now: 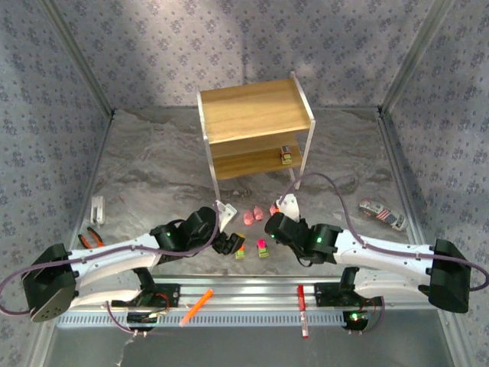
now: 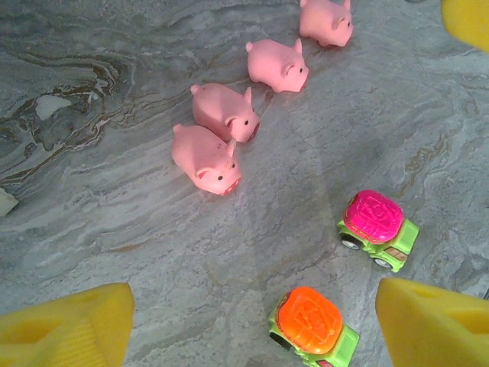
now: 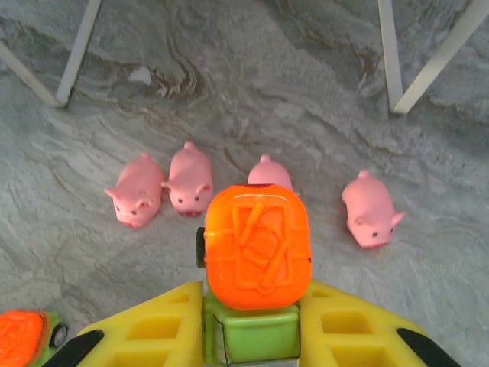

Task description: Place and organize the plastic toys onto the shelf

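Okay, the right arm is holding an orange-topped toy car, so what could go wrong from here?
The right fingers pinch the orange-topped car by its green body only; it may twist loose before reaching the shelf. The pink pigs stand between it and the shelf legs, so a low carry could topple them.

An orange marker and a red marker lie at the near edge, orange-handled pliers far left, a flag-patterned car right.
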